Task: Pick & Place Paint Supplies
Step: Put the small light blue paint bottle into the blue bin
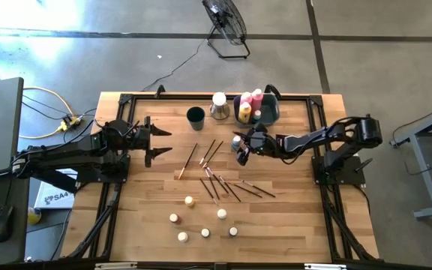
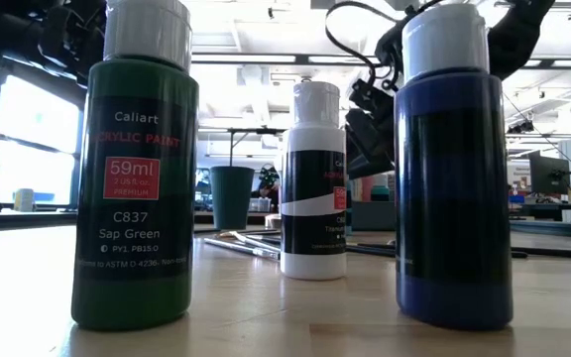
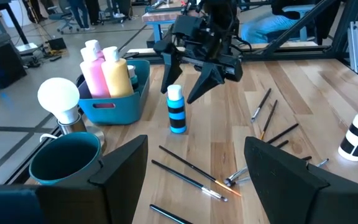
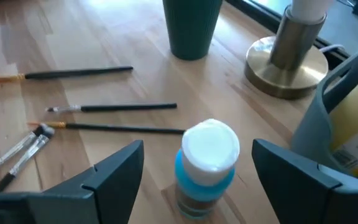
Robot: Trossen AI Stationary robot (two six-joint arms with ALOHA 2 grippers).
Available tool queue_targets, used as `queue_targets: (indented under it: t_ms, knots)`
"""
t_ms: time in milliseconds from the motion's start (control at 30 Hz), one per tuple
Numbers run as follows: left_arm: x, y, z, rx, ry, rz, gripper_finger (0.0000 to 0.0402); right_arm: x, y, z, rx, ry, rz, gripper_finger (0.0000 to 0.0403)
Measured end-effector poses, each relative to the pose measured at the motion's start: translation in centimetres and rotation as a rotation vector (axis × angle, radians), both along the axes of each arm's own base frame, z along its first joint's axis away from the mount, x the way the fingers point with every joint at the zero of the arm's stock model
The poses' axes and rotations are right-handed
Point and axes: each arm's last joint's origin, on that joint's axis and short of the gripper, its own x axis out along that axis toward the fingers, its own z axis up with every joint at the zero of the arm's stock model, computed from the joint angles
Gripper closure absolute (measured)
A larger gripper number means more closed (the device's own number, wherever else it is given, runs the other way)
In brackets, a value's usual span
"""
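A small blue-striped paint bottle (image 4: pixel 205 163) with a white cap stands upright on the wood table, next to the blue bin (image 3: pixel 114 107). My right gripper (image 4: pixel 197 149) is open, slanting down over it, one finger on either side of the cap and apart from it; the left wrist view shows the same bottle (image 3: pixel 176 109). A pink bottle (image 3: pixel 94 68) and a yellow bottle (image 3: pixel 117 73) stand in the bin. Thin dark brushes (image 1: pixel 217 174) lie scattered mid-table. Several small bottles (image 1: pixel 201 221) stand near the front edge. My left gripper (image 1: pixel 160 144) waits open at the left.
A dark round cup (image 1: pixel 195 116) and a brass-based bulb stand (image 1: pixel 219 106) are at the far side, left of the bin (image 1: pixel 265 112). In the low view, green (image 2: pixel 137 169), white (image 2: pixel 312 183) and blue (image 2: pixel 454 169) bottles stand close in front.
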Motion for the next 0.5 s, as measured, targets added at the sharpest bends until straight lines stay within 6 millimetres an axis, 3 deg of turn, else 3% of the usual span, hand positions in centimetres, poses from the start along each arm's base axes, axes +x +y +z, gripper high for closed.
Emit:
queue_targets:
  t_ms: [333,500]
  knots:
    - [-0.03,0.06,-0.13,0.0,0.014,0.022,0.0137,-0.1,-0.82,0.05,0.003,-0.009,-0.033,0.0113]
    - [-0.03,0.06,-0.14,0.0,0.015,0.022,0.0137,-0.06,-0.73,0.04,0.019,-0.011,-0.007,0.0146]
